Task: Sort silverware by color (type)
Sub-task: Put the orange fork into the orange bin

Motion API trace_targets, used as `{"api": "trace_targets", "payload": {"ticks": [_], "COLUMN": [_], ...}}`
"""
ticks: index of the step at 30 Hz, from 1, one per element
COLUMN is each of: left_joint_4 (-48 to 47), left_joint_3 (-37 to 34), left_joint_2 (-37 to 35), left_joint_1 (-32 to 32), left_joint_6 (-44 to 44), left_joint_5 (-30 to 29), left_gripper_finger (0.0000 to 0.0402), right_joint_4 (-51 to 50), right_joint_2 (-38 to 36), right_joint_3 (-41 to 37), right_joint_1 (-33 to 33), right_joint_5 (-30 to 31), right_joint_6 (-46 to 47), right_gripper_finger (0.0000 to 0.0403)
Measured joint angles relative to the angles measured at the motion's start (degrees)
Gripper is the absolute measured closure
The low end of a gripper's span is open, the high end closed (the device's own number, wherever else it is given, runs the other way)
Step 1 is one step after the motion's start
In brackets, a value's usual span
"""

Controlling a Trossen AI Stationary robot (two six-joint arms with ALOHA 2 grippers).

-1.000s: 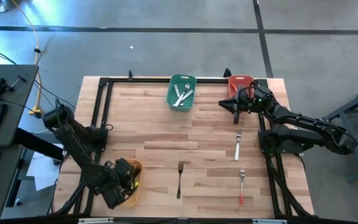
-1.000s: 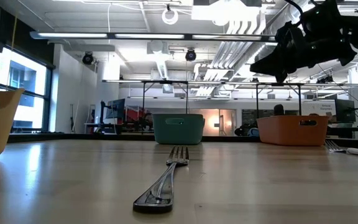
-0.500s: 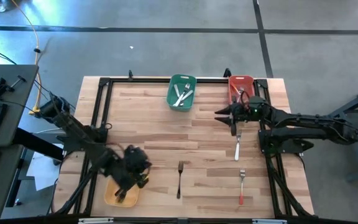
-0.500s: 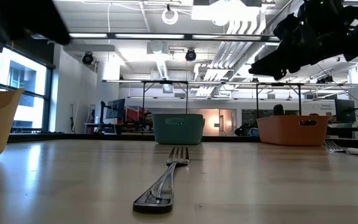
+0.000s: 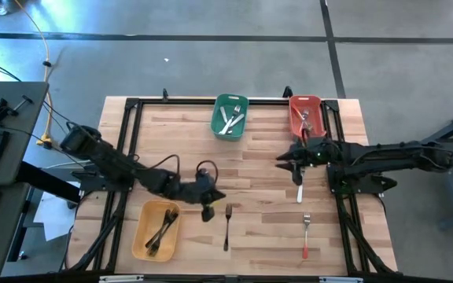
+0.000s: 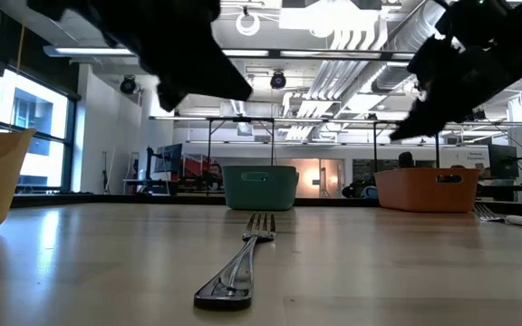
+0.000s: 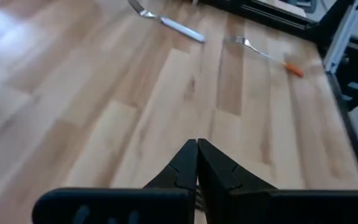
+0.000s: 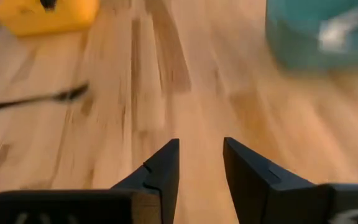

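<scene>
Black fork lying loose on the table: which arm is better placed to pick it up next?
Left. The left gripper, fingers shut, hangs right beside the black fork. The right gripper, open, is over the white-handled fork, farther away.

1. the left gripper (image 7: 197,163) shows its two dark fingers pressed together, tips touching, with nothing between them.
2. below the fingers lies the wooden table (image 7: 104,99), built of light planks.
3. a white-handled fork (image 7: 166,21) lies flat on the table well beyond the fingertips, its metal tines at one end and its white handle at the other.
4. a red-handled fork (image 7: 267,55) lies flat near the white-handled fork, apart from it and closer to the table's edge.
5. a dark metal frame rail (image 7: 340,31) runs along that edge of the table.
</scene>
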Motion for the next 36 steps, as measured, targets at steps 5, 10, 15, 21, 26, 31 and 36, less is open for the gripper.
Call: {"api": "trace_targets", "payload": {"ticks": [5, 10, 15, 21, 26, 31, 36], "left_joint_4": [8.36, 15.60, 17.64, 17.30, 17.24, 17.25, 17.19], "left_joint_3": [0.00, -0.07, -0.01, -0.02, -0.02, -0.01, -0.02], "left_joint_2": [3.08, 6.07, 8.20, 9.80, 10.04, 9.75, 9.75], "left_joint_1": [4.35, 8.18, 10.70, 11.06, 10.44, 9.87, 9.35], "left_joint_6": [9.68, 14.67, 15.13, 14.54, 14.49, 14.43, 14.36], "left_joint_5": [3.26, 4.28, 4.25, 4.19, 4.19, 4.17, 4.16], "left_gripper_finger": [0.0401, 0.0401, 0.0401, 0.0401, 0.0401, 0.0401, 0.0401], "right_joint_4": [-17.54, -32.16, -40.52, -45.84, -45.82, -44.31, -41.37], "right_joint_2": [0.77, 1.68, 2.05, 3.97, 8.42, 16.26, 25.68], "right_joint_3": [5.37, 11.06, 13.55, 14.56, 16.24, 18.64, 21.81], "right_joint_1": [6.70, 15.23, 24.95, 37.47, 47.78, 56.02, 60.81], "right_joint_5": [6.10, 10.16, 10.34, 10.04, 9.75, 10.09, 10.23], "right_joint_6": [11.60, 24.96, 41.25, 58.51, 71.66, 82.58, 90.78], "right_gripper_finger": [0.0323, 0.0373, 0.0396, 0.0382, 0.0355, 0.0303, 0.0247]}}
